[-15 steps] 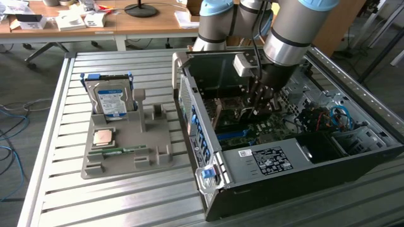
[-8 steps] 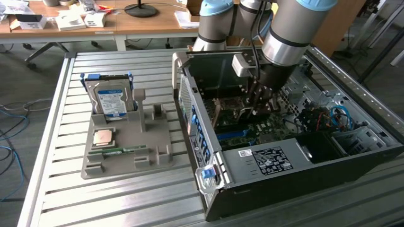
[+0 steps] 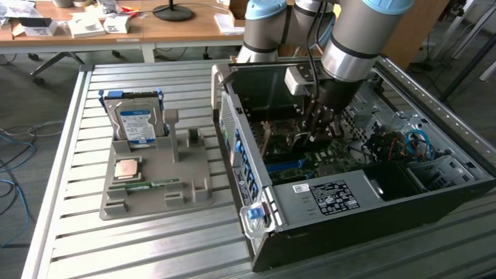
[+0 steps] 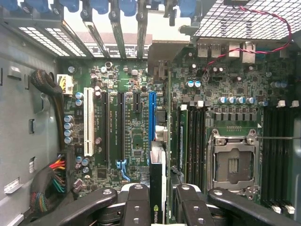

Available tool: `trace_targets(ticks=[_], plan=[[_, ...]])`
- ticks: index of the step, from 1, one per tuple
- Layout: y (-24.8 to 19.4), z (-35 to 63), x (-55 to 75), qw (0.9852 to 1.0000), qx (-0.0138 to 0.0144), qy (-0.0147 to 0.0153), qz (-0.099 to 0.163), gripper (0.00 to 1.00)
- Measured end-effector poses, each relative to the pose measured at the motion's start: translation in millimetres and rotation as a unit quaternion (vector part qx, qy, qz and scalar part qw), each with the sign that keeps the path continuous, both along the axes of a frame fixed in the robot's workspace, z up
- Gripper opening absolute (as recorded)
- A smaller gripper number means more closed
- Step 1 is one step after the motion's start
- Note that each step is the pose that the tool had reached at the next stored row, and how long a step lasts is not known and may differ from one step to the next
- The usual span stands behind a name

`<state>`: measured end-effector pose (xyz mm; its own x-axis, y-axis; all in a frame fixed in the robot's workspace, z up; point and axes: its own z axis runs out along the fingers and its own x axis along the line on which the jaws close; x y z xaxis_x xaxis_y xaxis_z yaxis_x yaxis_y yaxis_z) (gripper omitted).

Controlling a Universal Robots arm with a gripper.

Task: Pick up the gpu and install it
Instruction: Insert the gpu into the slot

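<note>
The gpu (image 4: 157, 176) appears edge-on in the wrist view, a thin dark card with a small logo, clamped between my two black fingers (image 4: 138, 200). My gripper (image 4: 158, 193) is shut on it. The card hangs right over the motherboard (image 4: 131, 141), lined up along the long blue slot (image 4: 152, 110), its far end reaching toward the rear bracket openings. Whether it touches the slot I cannot tell. In the exterior view my gripper (image 3: 316, 131) is lowered deep into the open computer case (image 3: 326, 232), with the dark gpu (image 3: 277, 132) held upright beneath it.
On the exterior view's left, a grey parts holder (image 3: 155, 192) carries a silver hard drive (image 3: 138, 122), a square processor chip (image 3: 128, 169) and a green memory stick (image 3: 147, 186). Inside the case are an empty processor socket (image 4: 233, 162), cable bundles (image 4: 51, 181) and red-blue wires (image 3: 414, 144).
</note>
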<state>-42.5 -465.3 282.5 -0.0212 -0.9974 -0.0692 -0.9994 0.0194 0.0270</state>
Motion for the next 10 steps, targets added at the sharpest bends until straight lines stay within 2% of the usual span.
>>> trace_targets(ticks=[10], plan=[[0.0, -0.5, 0.0, 1.0000, 0.0000, 0.0000, 0.000, 0.26]])
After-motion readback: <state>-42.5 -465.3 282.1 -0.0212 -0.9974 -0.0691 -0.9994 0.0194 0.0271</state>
